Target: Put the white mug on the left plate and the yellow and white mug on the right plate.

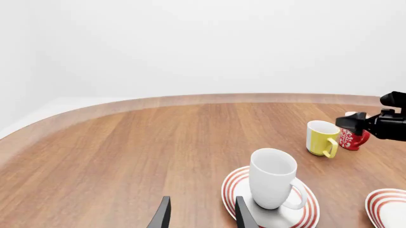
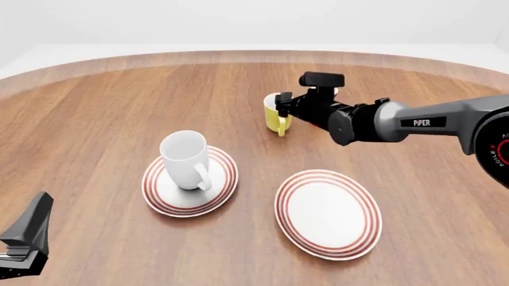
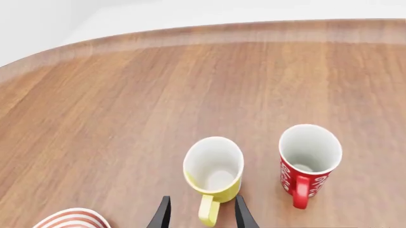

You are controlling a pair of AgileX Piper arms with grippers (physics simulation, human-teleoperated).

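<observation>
In the front view the right tool point(image 2: 280, 111) covers the right side of the yellow mug point(image 2: 273, 117), and the arm hides the red cup entirely. The left tool point(image 2: 28, 235) is cut by the edge at 8 o'clock. In the left wrist view the right plate point(image 1: 388, 207) is cropped at 4 o'clock, and the left plate point(image 1: 236, 186) runs off at 6 o'clock. The right wrist view shows only a sliver of the left plate at 7 o'clock.

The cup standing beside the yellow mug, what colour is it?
Red with white markings outside, white inside; the red cup shows best in the right wrist view.
</observation>
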